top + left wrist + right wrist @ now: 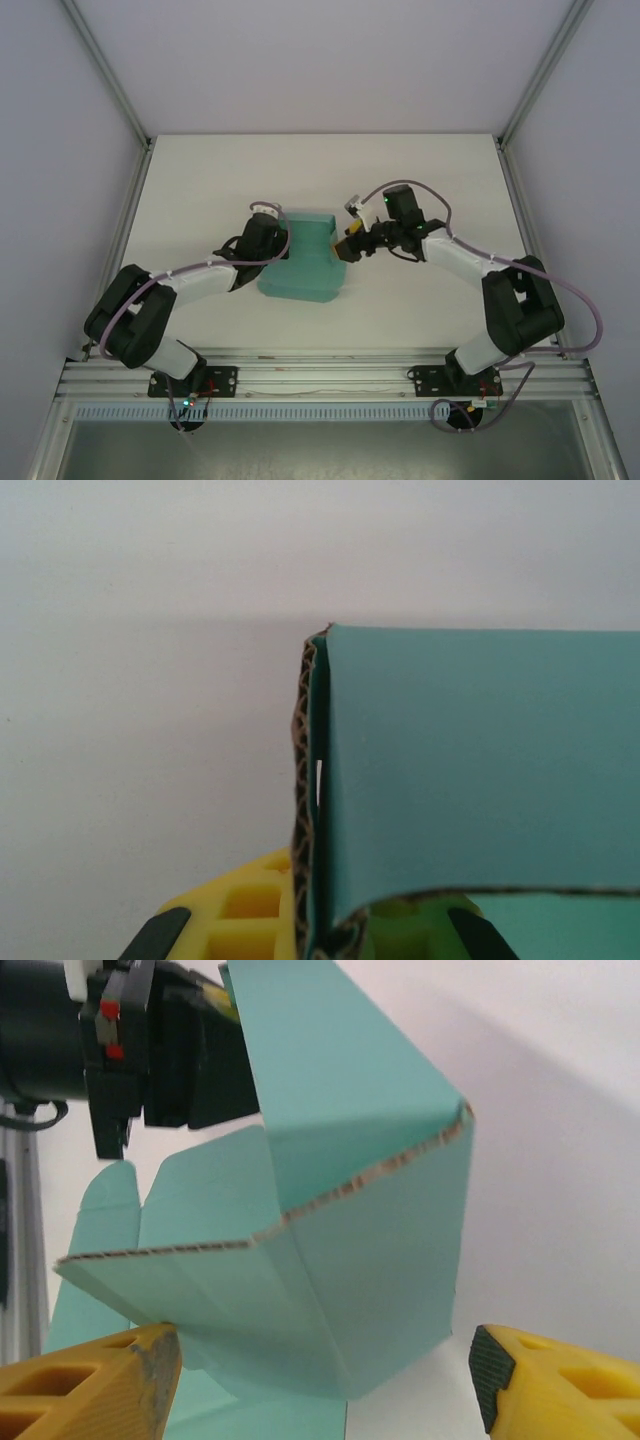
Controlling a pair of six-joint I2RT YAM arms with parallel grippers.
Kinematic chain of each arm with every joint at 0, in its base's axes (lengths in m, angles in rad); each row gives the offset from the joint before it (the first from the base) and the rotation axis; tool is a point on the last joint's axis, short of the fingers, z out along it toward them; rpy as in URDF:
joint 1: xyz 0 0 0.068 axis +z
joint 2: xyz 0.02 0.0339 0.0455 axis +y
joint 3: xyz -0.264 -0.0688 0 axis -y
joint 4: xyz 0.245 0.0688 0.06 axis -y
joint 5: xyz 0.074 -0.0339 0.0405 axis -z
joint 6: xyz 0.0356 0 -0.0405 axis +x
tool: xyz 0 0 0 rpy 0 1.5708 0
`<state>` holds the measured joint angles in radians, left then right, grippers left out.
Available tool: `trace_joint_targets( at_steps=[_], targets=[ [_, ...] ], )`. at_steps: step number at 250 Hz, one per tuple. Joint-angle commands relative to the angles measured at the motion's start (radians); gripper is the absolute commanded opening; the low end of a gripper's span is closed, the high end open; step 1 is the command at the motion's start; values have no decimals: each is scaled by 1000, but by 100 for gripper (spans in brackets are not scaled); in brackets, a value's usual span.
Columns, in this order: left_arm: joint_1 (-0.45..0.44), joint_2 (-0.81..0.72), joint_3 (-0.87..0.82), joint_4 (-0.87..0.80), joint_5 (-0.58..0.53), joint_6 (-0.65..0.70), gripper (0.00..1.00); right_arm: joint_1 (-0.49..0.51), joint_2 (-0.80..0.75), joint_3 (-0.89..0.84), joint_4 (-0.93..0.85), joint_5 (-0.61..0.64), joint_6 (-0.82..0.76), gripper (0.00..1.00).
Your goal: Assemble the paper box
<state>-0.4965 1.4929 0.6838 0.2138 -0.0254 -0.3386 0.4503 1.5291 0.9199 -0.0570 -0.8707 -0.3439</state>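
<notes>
Closest to where I'm standing is the ribbed aluminium rail [320, 372] with the two arm bases [195, 381] bolted on. From the left: the left gripper [282, 243], chunky yellow plastic tipped in black, is pinched tight on the left flap of the paper box [305, 268]. There's just the one box. It's teal-green card with a smooth face and a brown wavy corrugated core along the cut edges. Its flaps are partly folded up, and it sits mid-table on the matte white table [430, 180]. At its right edge is the right gripper [346, 247], same yellow plastic. Its jaws are spread wide with a folded-up corner of card in front of the gap, not clamped.
</notes>
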Motion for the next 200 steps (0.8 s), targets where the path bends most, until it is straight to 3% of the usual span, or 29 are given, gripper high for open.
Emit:
trace_joint_targets(
  at_steps=[1, 52, 94, 149, 200],
  targets=[
    [4, 9, 12, 15, 10, 7, 0, 25, 15, -8, 122, 144, 81, 77],
    [3, 25, 3, 21, 10, 6, 0, 78, 83, 15, 157, 277, 147, 74],
    [2, 41, 3, 16, 7, 2, 0, 140, 129, 22, 171, 400, 175, 63],
    [-5, 58, 6, -8, -25, -3, 0, 187, 148, 28, 205, 652, 308, 33],
    [-19, 67, 13, -10, -35, -19, 0, 230, 211, 90, 122, 937, 456, 22]
  ],
)
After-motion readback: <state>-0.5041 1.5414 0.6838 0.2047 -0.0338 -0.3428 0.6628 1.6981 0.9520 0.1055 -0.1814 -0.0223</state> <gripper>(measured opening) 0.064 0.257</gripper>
